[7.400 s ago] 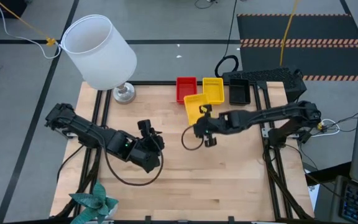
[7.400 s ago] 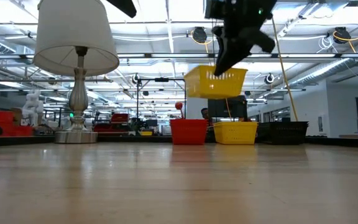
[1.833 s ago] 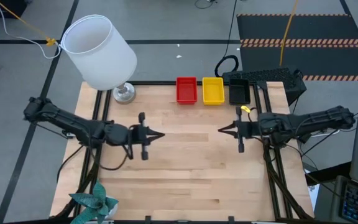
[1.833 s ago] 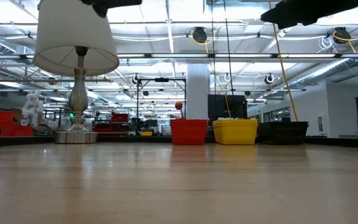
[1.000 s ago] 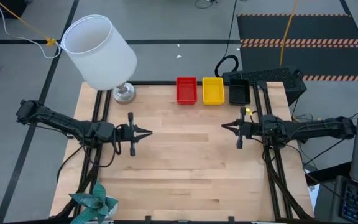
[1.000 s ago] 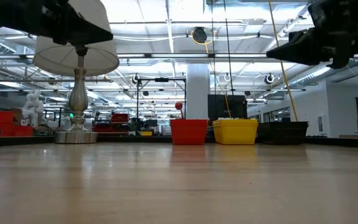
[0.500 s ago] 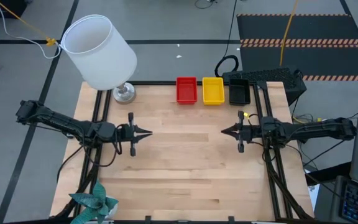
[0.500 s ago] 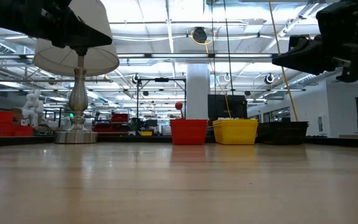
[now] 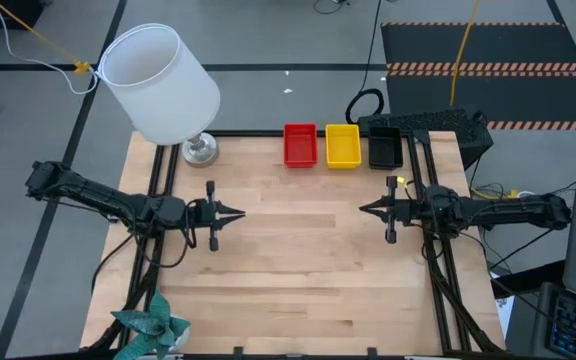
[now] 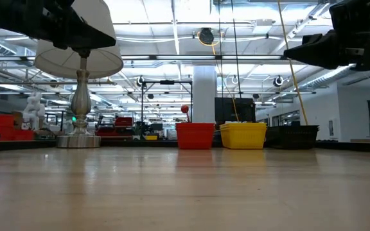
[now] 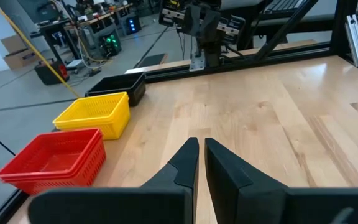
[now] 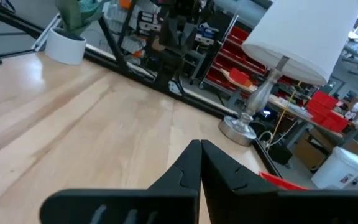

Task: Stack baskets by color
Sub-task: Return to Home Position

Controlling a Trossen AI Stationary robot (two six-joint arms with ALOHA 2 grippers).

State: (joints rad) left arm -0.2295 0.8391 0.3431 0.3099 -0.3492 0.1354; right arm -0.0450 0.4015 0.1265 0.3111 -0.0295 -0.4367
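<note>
Wooden table (image 9: pixel 298 280) in a bright workshop hall — white lamp (image 9: pixel 163 85) at the far left, red baskets (image 9: pixel 300 145), yellow baskets (image 9: pixel 343 146) and black baskets (image 9: pixel 385 148) side by side along the far edge. Left gripper (image 9: pixel 236 212) and right gripper (image 9: pixel 365 209) hover at opposite sides, facing inward — fingers nearly together, empty.

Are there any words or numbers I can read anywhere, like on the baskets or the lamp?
None can be read.
The red mesh plastic baskets, yellow mesh plastic baskets, black mesh plastic baskets and white lampshade show no writing.
Room clutter behind is too blurred to read.
</note>
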